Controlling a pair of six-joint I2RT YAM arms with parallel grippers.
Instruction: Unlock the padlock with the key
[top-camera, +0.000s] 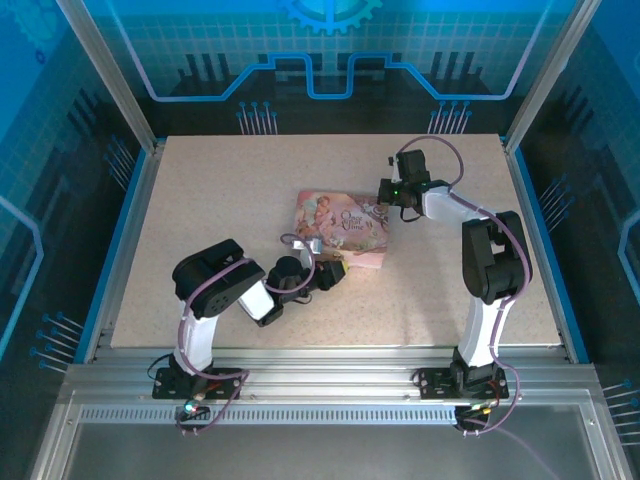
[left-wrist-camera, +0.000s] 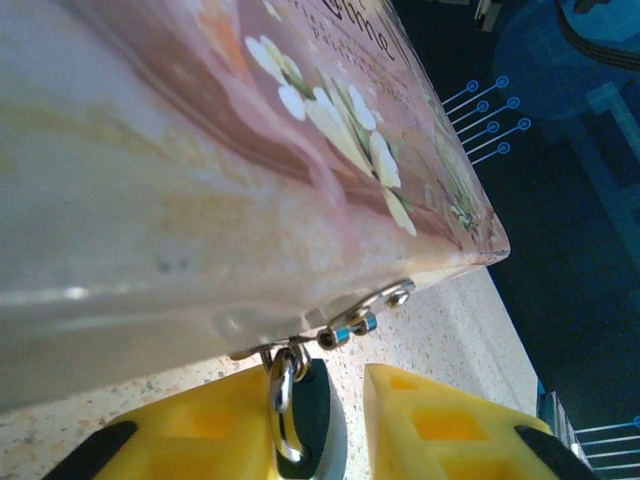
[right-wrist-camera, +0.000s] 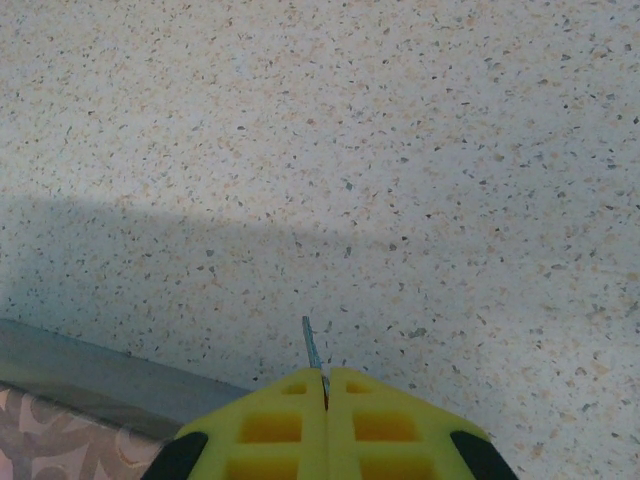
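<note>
Two end effectors flank the tin (top-camera: 340, 222) on the desk (top-camera: 200, 190): left end effector (top-camera: 335, 272) at its near edge, right end effector (top-camera: 386, 204) by its far corner; left wrist: padlock (left-wrist-camera: 312, 420) hangs from the tin's hasp between spread fingers, a gap on one side; closing off-centre could twist it; right wrist: fingers pressed together, pinching the key (right-wrist-camera: 311, 343), whose thin blade might pivot at insertion.

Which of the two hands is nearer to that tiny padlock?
Left. The left hand straddles the padlock hanging off the pink tin box; the right hand, pinching the key, sits off the box's far right edge.
</note>
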